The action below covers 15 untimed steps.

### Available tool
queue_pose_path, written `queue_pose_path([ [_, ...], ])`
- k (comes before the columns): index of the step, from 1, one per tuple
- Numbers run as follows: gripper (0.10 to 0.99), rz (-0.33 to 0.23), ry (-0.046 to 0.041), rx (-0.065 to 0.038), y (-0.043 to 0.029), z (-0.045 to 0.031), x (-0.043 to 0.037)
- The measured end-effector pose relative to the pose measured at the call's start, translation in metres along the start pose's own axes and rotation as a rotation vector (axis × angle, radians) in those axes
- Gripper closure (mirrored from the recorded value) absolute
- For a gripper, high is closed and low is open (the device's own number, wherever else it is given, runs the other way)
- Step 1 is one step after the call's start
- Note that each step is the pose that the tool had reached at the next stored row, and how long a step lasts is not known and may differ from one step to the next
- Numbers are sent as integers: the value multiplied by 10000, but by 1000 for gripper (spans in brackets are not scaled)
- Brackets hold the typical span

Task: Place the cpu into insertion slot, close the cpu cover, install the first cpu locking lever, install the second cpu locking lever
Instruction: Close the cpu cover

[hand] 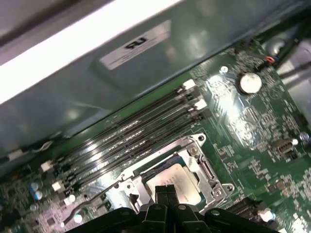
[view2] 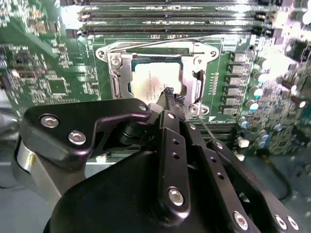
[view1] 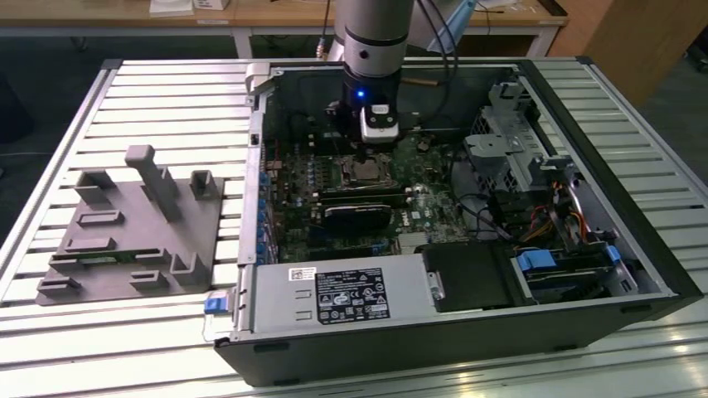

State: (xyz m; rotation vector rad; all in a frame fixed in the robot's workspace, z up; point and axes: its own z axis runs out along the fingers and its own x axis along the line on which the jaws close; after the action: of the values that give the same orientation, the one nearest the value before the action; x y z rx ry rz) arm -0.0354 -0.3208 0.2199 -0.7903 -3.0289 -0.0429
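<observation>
From where I stand, the open computer case (view1: 443,352) lies on its side on the slatted worktop (view1: 155,91), with a grey moulded fixture (view1: 133,232) beside it on the exterior view's left; the arm (view1: 370,50) comes straight down into the case, its end over the green circuit board (view1: 426,215) and above the insertion slot (view1: 361,171).

In both wrist views the tool (view2: 169,93) (hand: 167,190) has its two black fingers (hand: 162,193) pressed flat together with nothing between them; the tips sit over the socket, at the edge of the chip's face nearest the tool body, though I cannot tell whether they touch it or hover just above.

The cpu (view2: 148,80) (hand: 182,178) is seated in the slot, its pale silvery face turned up; the cpu cover (view2: 146,50) (hand: 206,170) lies flat around it, the chip showing through the cut-out centre.

A thin wire lever (view2: 155,41) runs along the side of the frame that faces the long black memory slots (view2: 170,19) (hand: 131,138); in the first wrist view a bare rod (hand: 97,198) reaches out from one corner of the socket across the board; whether either is latched I cannot make out.

A round silvery coin battery (hand: 249,82) sits on the board well apart from the socket; in the exterior view a labelled metal box (view1: 332,298) fills the near side of the case.
</observation>
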Motion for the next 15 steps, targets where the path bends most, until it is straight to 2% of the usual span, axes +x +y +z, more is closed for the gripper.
queue_pose_path([
  [15,980,-2669,64,47,0,2,0],
])
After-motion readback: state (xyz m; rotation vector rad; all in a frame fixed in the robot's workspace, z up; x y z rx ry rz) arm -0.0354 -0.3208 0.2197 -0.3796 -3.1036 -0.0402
